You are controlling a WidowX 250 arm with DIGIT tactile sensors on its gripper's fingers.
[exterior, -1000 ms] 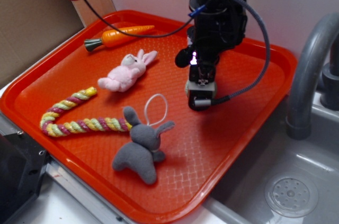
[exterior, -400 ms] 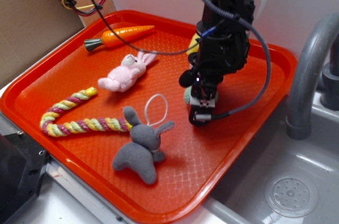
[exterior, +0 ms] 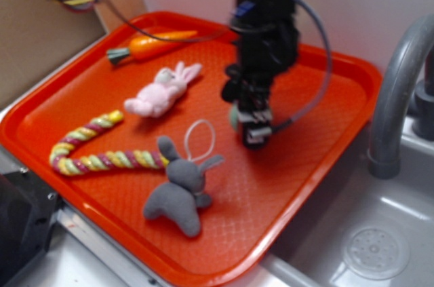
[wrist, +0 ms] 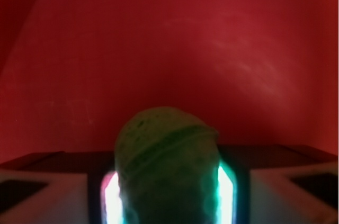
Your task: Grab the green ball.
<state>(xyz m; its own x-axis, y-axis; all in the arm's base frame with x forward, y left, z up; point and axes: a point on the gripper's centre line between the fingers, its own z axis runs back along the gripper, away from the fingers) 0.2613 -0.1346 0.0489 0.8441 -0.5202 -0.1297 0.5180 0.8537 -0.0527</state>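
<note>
Orange tray beneath end effector gripping green ball.

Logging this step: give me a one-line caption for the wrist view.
Pale mint-green textured ball sits clamped between the gripper fingers above the red plastic tray.

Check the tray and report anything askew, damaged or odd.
Nothing stands out. The carrot, pink bunny, rope toy and grey bunny lie loosely on the orange tray, none visibly damaged. The green ball sits between the fingers of the gripper.
</note>
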